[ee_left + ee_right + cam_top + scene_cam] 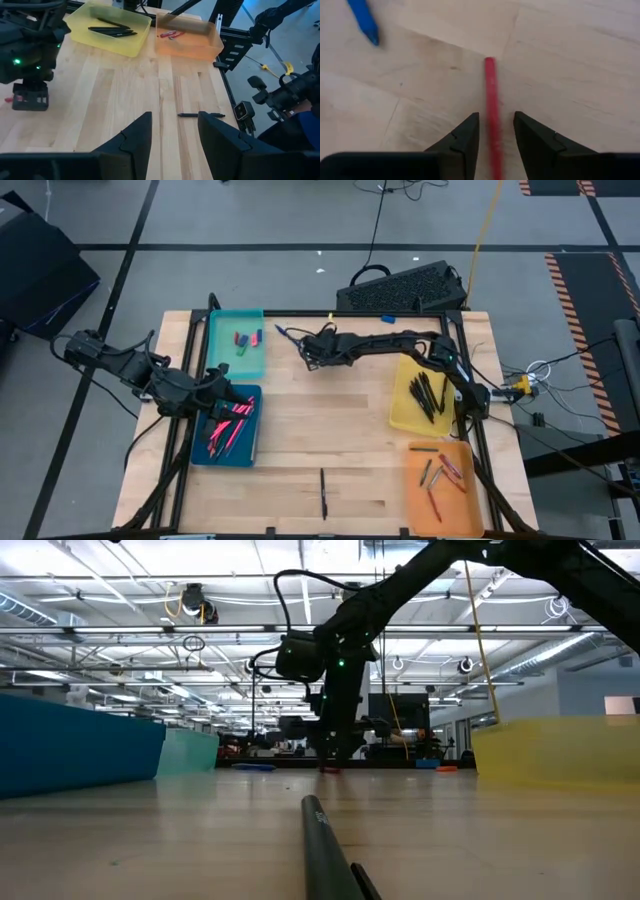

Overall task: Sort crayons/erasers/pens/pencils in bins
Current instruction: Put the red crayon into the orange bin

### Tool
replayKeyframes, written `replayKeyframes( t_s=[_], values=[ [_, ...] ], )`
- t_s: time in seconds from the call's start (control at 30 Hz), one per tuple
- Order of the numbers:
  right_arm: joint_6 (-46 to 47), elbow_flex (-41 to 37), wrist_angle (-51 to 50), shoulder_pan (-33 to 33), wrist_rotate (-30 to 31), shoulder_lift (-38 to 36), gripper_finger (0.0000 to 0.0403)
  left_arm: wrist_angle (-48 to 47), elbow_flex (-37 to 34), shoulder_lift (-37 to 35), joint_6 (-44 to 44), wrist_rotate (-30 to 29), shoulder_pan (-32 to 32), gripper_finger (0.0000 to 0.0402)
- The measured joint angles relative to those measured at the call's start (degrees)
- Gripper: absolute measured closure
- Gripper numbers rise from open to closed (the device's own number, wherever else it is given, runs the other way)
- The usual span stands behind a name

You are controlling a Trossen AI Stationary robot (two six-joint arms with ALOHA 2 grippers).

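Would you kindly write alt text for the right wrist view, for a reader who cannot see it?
A red crayon lies on the wooden table, running between the right gripper's two open dark fingers. A blue pen lies farther off on the table.

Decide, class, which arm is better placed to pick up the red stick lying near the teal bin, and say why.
The right. Its end effector is open and already straddles the red stick, while the left end effector hovers at the dark blue bin.
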Motion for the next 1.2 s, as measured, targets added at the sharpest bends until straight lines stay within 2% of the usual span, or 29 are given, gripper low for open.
replayKeyframes(
  t_s=[0.13,0.37,0.57,0.8,1.0,1.2],
  values=[
    [3.4,0.1,-1.2,-0.1,-0.5,0.0,0.0293,0.0,0.0,0.0,0.0,0.0,0.0,0.024],
    [3.4,0.1,-1.2,-0.1,-4.2,-0.1,0.0299,0.0,0.0,0.0,0.0,0.0,0.0,0.024],
    [4.2,0.1,-2.1,0.1,-7.6,-0.2,0.0341,0.0,0.0,0.0,0.0,0.0,0.0,0.024],
    [7.1,0.0,-3.2,1.0,-8.8,-0.4,0.0391,0.0,0.0,0.0,0.0,0.0,0.0,0.024],
    [10.3,-0.5,-4.5,4.1,-5.5,-3.7,0.0386,0.0,0.0,0.0,0.0,0.0,0.0,0.024],
    [-0.8,-0.2,-4.1,11.6,0.1,-13.6,0.0386,0.0,0.0,0.0,0.0,0.0,0.0,0.024]
  ],
)
